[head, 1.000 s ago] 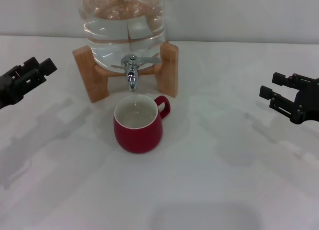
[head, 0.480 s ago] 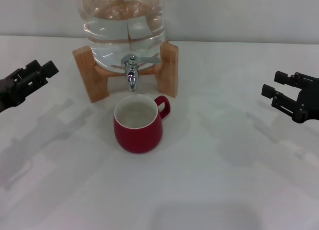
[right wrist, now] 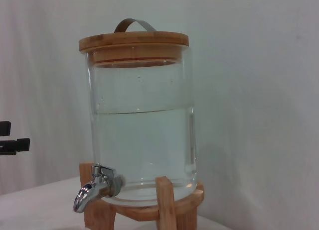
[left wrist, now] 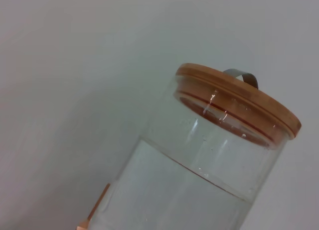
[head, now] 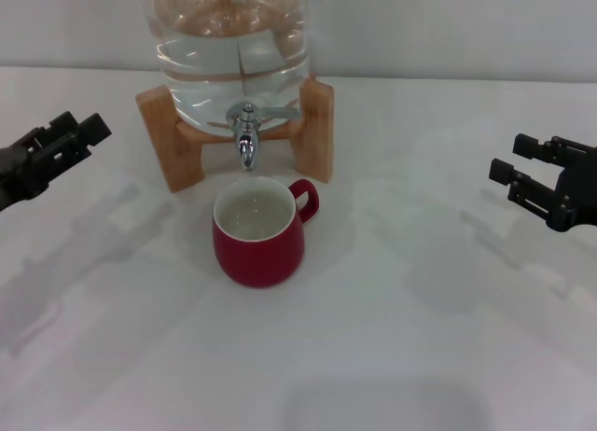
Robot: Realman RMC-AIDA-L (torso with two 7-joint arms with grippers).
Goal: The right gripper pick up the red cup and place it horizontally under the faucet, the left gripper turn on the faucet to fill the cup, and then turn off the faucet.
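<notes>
Red cup (head: 257, 233) is stood upright under the faucet (head: 245, 131), handle rearward-right, holding water. Left tool (head: 67, 137) and right tool (head: 524, 181) are spread, unloaded.

From my right wrist I look straight at a tall glass water jar (right wrist: 142, 125), filled with clear water to a little past halfway. A round bamboo lid (right wrist: 133, 42) caps it, with a curved metal handle (right wrist: 134, 24) arching over the top. The jar sits in a wooden stand (right wrist: 167, 202). The faucet (right wrist: 95, 187) juts from the jar's base, chrome, its spout turned down. At the picture's edge, well apart from the jar, I see the black fingertips of my left gripper (right wrist: 11, 138).
</notes>
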